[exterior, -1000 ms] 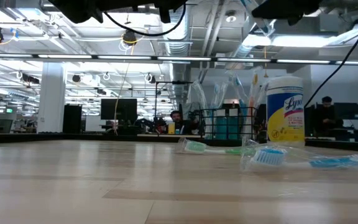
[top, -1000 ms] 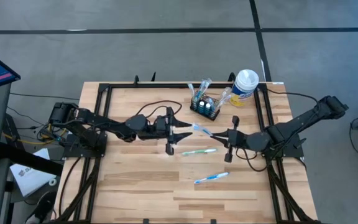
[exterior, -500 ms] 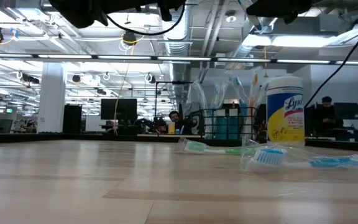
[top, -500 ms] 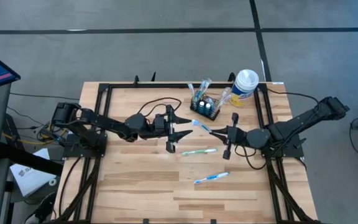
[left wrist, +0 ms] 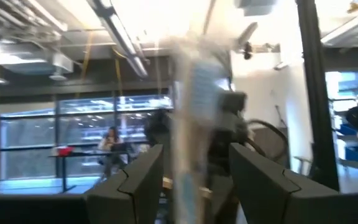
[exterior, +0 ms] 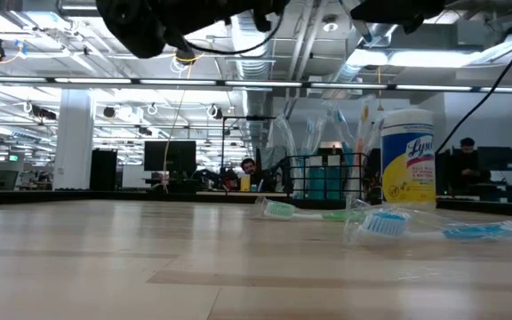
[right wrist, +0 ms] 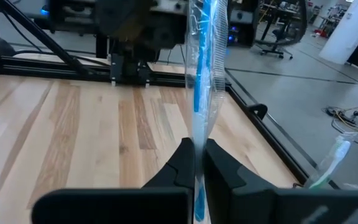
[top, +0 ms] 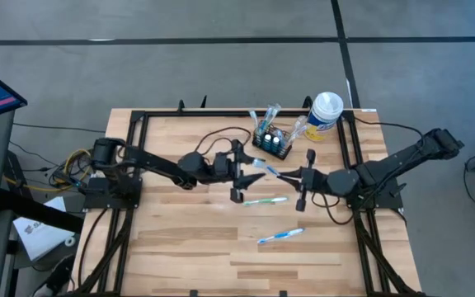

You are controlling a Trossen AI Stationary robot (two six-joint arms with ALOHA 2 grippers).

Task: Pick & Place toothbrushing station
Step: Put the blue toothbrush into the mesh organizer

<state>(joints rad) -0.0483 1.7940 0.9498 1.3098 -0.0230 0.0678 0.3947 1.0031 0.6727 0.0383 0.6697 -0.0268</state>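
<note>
Left gripper (top: 250,171): hanging above the table's middle, pointing toward the right arm, its two fingers (left wrist: 143,180) standing spread with the wrapped brush between them and no contact that can be made out.
Right gripper (top: 291,176): facing the left one, its fingers (right wrist: 180,163) pressing together on the clear-wrapped blue toothbrush.
Held toothbrush (top: 269,171): bridging the gap between the two grippers in the high view; in the right wrist view (right wrist: 202,74) it is rising straight out of the pinching fingertips.
Toothbrushing station (top: 272,142): the black wire-mesh caddy is standing near the table's far edge, just beyond the two grippers, with several wrapped brushes sticking out of it; in the low view (exterior: 318,178) it is showing behind the loose brushes.
Wipes canister (top: 325,114): standing upright just to the right of the caddy.
Green toothbrush (top: 264,200): lying flat on the wood, nearer the front than the grippers.
Second blue toothbrush (top: 280,236): lying flat nearer the front edge, apart from the green one.
Table (top: 180,239): light wooden planks inside a black frame.
</note>
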